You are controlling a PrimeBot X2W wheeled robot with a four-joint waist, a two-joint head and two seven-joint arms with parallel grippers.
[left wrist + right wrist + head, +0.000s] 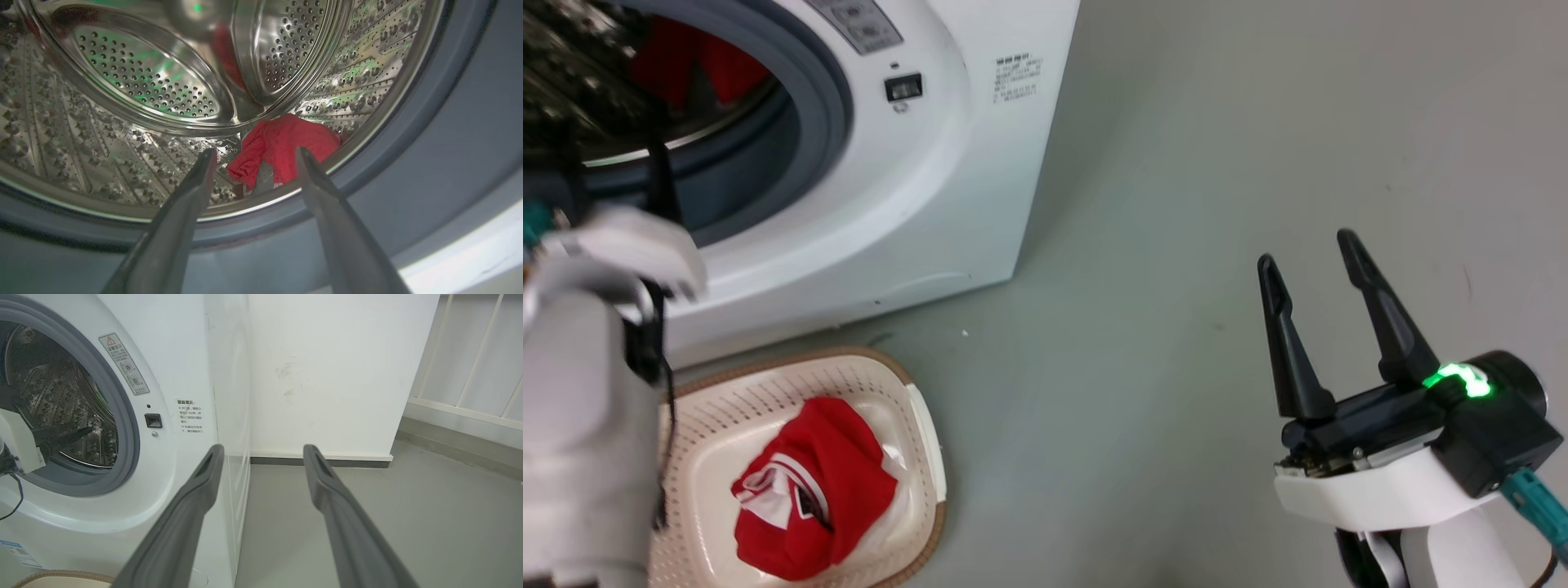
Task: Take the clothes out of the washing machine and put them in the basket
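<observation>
Left gripper [256,152]: fingers spread, empty, at drum [143,81] mouth.
Right gripper [1305,249]: spread, empty, above floor [1176,163].
Basket [882,366]: before washer [947,180]; head view shows striped red top [817,490] inside.
Red cloth [286,139]: low in drum, left wrist view; perhaps one piece.

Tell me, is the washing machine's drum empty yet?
Not empty. A red garment lies inside the drum, just ahead of the open left gripper.
</observation>
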